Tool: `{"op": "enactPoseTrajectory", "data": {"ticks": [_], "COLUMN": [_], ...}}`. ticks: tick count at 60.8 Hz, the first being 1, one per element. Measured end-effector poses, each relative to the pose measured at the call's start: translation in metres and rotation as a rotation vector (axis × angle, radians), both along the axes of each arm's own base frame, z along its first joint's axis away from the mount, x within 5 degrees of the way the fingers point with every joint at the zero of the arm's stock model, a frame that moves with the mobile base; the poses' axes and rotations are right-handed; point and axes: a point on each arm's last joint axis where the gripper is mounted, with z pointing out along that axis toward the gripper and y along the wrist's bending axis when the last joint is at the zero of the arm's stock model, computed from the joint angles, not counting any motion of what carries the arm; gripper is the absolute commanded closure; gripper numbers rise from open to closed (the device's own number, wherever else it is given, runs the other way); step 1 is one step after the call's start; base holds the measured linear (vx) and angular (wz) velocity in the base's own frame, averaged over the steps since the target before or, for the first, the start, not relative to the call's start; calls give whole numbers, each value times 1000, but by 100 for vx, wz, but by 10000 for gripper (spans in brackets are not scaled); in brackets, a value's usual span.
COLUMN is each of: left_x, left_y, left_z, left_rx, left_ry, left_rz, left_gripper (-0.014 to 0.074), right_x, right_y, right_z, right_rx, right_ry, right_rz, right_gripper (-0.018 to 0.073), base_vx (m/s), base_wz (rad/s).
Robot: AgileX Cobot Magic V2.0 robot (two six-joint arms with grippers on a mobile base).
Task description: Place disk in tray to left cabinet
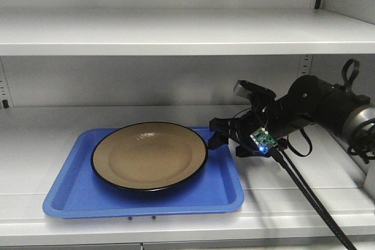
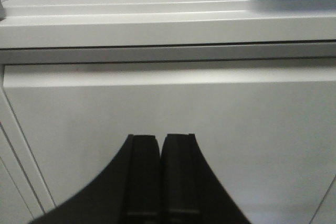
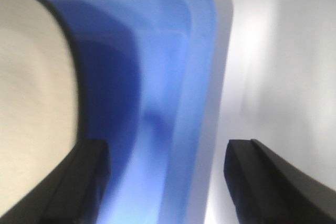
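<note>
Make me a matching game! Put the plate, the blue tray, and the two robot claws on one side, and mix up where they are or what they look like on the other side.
Things:
1. disk
2. tray
3. right gripper
4. left gripper

Descriptions:
A. shut, in front of a grey panel below the shelf edge
B. tan with a black rim, lying in the tray
C. open, over the tray's right edge
D. bright blue, resting on the left cabinet shelf

Pairs: 1-B, 2-D, 3-C, 4-A
</note>
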Motion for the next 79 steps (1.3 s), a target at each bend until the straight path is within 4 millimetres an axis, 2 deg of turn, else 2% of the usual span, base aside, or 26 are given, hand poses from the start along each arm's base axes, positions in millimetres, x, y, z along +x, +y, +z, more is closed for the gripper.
{"op": "enactPoseTrajectory", "data": {"ticks": [18, 30, 39, 51, 56, 66, 72, 79], "left_x": [0, 0, 0, 0, 0, 0, 0, 0], "left_y": [0, 0, 0, 0, 0, 0, 0, 0], "left_z": [0, 0, -1, -1, -1, -1, -1, -1], "left_rx": [0, 0, 0, 0, 0, 0, 0, 0], "left_ry": [0, 2, 7, 7, 7, 7, 7, 8], "left_rz": [0, 0, 0, 0, 0, 0, 0, 0], "left_gripper": [603, 603, 603, 603, 603, 603, 603, 603], "right_x": [-7, -35, -79, -156, -191, -255, -285, -310], "right_y": [-13, -38, -60, -81, -91, -108, -114, -118], "right_z": [-1, 12, 21, 22, 11, -25, -39, -58], "right_rx": [-23, -33, -63, -97, -106, -215, -299, -372], "right_ry": [24, -40, -161, -368, -445, -583, -664, -710], "right_rz": [-6, -61, -124, -196, -247, -256, -209, -157], "right_gripper": [98, 174, 247, 362, 403, 466, 492, 514], "base_vx": [0, 0, 0, 0, 0, 0, 0, 0], "base_wz": [0, 0, 0, 0, 0, 0, 0, 0]}}
